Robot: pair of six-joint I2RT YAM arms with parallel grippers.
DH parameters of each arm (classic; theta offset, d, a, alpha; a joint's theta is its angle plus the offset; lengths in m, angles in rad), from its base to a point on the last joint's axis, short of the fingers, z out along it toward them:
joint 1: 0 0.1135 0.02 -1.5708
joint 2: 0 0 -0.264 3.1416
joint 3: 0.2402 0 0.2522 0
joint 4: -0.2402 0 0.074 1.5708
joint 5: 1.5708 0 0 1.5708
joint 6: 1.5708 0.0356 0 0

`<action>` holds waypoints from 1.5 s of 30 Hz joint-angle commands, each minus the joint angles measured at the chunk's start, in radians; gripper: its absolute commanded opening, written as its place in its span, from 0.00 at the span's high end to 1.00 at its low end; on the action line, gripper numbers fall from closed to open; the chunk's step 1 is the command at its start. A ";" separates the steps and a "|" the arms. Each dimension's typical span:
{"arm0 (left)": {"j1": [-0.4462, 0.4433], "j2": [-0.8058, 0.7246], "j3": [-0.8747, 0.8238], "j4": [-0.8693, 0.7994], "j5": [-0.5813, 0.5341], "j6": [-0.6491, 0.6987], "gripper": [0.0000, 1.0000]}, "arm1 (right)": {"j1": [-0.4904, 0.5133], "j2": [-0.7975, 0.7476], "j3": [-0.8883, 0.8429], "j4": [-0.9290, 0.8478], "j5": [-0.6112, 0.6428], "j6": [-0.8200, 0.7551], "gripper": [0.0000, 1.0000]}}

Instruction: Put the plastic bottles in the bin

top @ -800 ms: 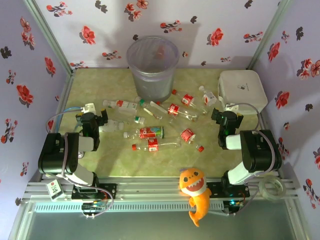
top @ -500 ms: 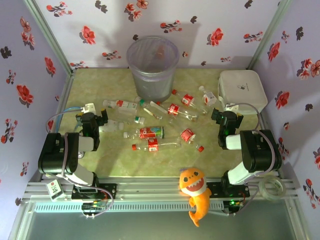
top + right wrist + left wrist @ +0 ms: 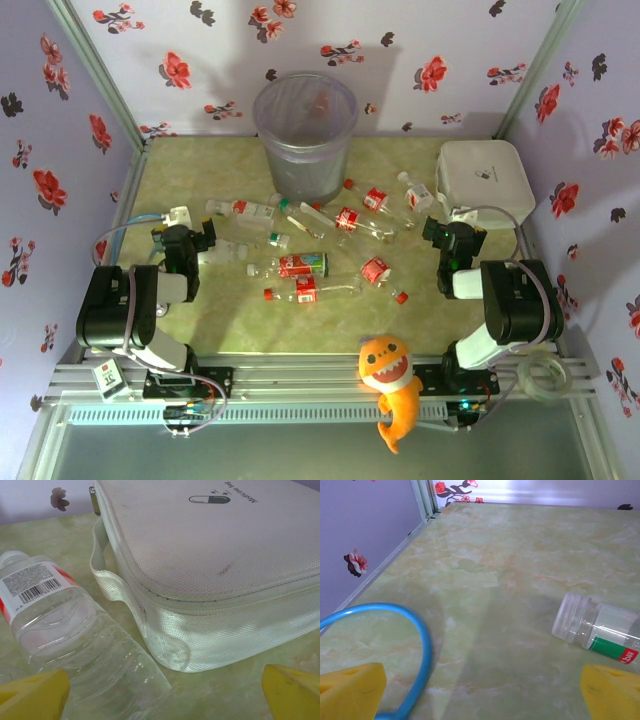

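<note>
Several clear plastic bottles (image 3: 302,265) with red-and-white labels lie scattered mid-table in the top view, in front of the translucent grey bin (image 3: 305,135) standing upright at the back. My left gripper (image 3: 184,236) rests low at the left, open and empty. In its wrist view the left gripper (image 3: 482,700) has a bottle (image 3: 597,630) lying ahead to the right, beyond the fingertips (image 3: 350,692). My right gripper (image 3: 452,234) sits at the right, open and empty. Through its own camera, the right gripper (image 3: 162,700) faces a bottle (image 3: 65,622) lying against a white case.
A white zipped medicine case (image 3: 485,178) (image 3: 215,550) stands at the back right, close to my right gripper. A blue cable (image 3: 417,650) loops by my left fingers. An orange toy shark (image 3: 392,385) hangs at the front rail. Flowered walls close three sides.
</note>
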 commanded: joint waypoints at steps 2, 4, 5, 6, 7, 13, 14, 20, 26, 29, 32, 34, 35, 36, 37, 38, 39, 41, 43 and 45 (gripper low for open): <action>0.002 0.007 0.017 0.011 -0.008 0.015 0.00 | -0.007 0.005 0.020 -0.006 -0.020 0.026 0.01; 0.002 0.006 0.017 0.011 -0.008 0.015 0.00 | -0.007 0.005 0.019 -0.006 -0.019 0.027 0.01; 0.002 0.006 0.017 0.011 -0.007 0.015 0.00 | -0.007 0.007 0.019 -0.006 -0.019 0.027 0.01; 0.002 0.008 0.017 0.011 -0.007 0.015 0.00 | -0.007 0.005 0.017 -0.004 -0.021 0.027 0.01; 0.002 0.007 0.017 0.011 -0.009 0.014 0.00 | -0.007 0.005 0.017 -0.003 -0.022 0.027 0.01; -0.011 -0.109 0.061 -0.159 -0.030 0.025 0.00 | -0.008 -0.101 0.124 -0.263 -0.034 0.018 0.01; -0.014 -0.166 0.083 -0.241 -0.041 0.024 0.00 | -0.007 -0.137 0.171 -0.368 -0.041 0.014 0.01; -0.026 -0.376 0.281 -0.717 -0.073 -0.099 0.00 | 0.053 -0.207 0.414 -0.783 -0.051 0.035 0.01; -0.096 -0.383 0.474 -1.115 -0.073 -0.246 0.01 | 0.158 -0.084 0.693 -1.146 -0.029 -0.048 0.01; -0.147 -0.372 0.537 -1.235 -0.043 -0.271 0.01 | 0.138 0.009 0.815 -1.258 -0.059 -0.077 0.04; -0.198 -0.365 0.581 -1.309 -0.018 -0.277 0.02 | 0.094 0.119 0.930 -1.350 -0.156 -0.100 0.08; -0.218 -0.367 0.607 -1.347 -0.001 -0.286 0.02 | 0.079 0.194 1.010 -1.425 -0.209 -0.120 0.12; -0.226 -0.369 0.618 -1.362 0.009 -0.290 0.02 | 0.076 0.236 1.057 -1.472 -0.223 -0.130 0.14; -0.233 -0.372 0.629 -1.374 0.019 -0.292 0.02 | 0.074 0.270 1.093 -1.502 -0.234 -0.140 0.16; -0.235 -0.376 0.635 -1.380 0.023 -0.295 0.02 | 0.074 0.295 1.117 -1.517 -0.236 -0.147 0.17; -0.240 -0.379 0.641 -1.382 0.031 -0.296 0.02 | 0.074 0.317 1.137 -1.530 -0.234 -0.153 0.19; -0.242 -0.382 0.645 -1.382 0.038 -0.296 0.02 | 0.073 0.337 1.154 -1.535 -0.236 -0.159 0.20; -0.244 -0.383 0.652 -1.382 0.051 -0.299 0.02 | 0.071 0.360 1.175 -1.536 -0.232 -0.164 0.20; -0.244 -0.380 0.655 -1.379 0.064 -0.302 0.02 | 0.068 0.381 1.190 -1.536 -0.237 -0.165 0.21; -0.245 -0.373 0.655 -1.374 0.073 -0.305 0.02 | 0.063 0.410 1.209 -1.549 -0.249 -0.169 0.22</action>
